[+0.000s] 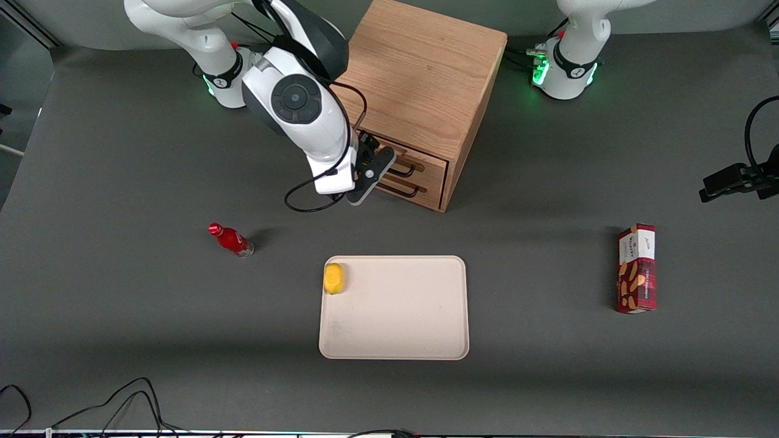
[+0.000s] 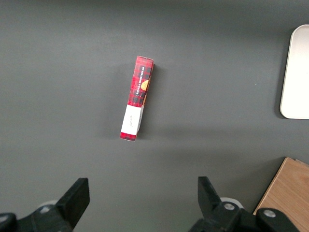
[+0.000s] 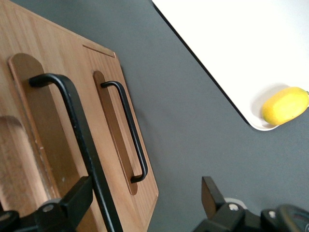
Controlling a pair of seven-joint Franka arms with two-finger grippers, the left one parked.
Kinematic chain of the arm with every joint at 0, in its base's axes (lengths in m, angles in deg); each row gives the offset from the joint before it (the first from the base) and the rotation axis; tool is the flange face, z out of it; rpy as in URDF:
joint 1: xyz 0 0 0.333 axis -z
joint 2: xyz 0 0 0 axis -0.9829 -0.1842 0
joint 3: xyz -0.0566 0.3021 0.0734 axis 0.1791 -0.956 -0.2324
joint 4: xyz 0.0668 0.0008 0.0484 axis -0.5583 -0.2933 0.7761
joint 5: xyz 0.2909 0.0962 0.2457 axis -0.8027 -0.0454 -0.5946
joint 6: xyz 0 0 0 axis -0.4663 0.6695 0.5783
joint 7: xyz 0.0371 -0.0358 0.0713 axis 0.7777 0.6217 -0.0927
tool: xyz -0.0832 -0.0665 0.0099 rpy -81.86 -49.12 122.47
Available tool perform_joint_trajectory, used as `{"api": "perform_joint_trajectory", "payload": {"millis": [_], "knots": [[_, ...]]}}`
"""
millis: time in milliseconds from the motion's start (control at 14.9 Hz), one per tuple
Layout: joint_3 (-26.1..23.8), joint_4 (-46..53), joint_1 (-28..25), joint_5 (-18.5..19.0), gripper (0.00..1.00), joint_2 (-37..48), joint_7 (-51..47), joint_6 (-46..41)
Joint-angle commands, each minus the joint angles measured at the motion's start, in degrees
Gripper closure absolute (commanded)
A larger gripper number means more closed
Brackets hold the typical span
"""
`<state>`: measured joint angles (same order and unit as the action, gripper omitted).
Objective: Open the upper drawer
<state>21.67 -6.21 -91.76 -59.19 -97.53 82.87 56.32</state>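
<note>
The oak cabinet stands at the back of the table with its two drawers facing the front camera. The upper drawer has a light wood front and a black wire handle. My right gripper is open right in front of this drawer. The handle bar runs between the fingers, close against one finger, and the other finger stands well apart. In the front view the gripper covers part of the handle. The bottom drawer's matching handle lies just below.
A beige tray lies nearer the front camera than the cabinet, with a yellow lemon in one corner. A small red bottle lies toward the working arm's end. A red snack box lies toward the parked arm's end.
</note>
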Motion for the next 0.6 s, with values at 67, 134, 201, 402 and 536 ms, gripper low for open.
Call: {"api": "perform_joint_trajectory", "payload": {"millis": [67, 134, 201, 402, 536], "knots": [[-2.6, -1.9, 3.3, -1.4, 0.0, 1.4, 1.7, 0.0], [-2.6, -1.9, 3.3, -1.5, 0.0, 1.5, 1.7, 0.0], [-2.7, -1.7, 3.3, -1.5, 0.0, 1.4, 1.7, -0.5], [-2.9, -1.2, 3.4, -3.6, 0.0, 1.5, 1.7, -0.8], [-2.9, -1.2, 3.4, -4.5, 0.0, 1.5, 1.8, -0.9]]}}
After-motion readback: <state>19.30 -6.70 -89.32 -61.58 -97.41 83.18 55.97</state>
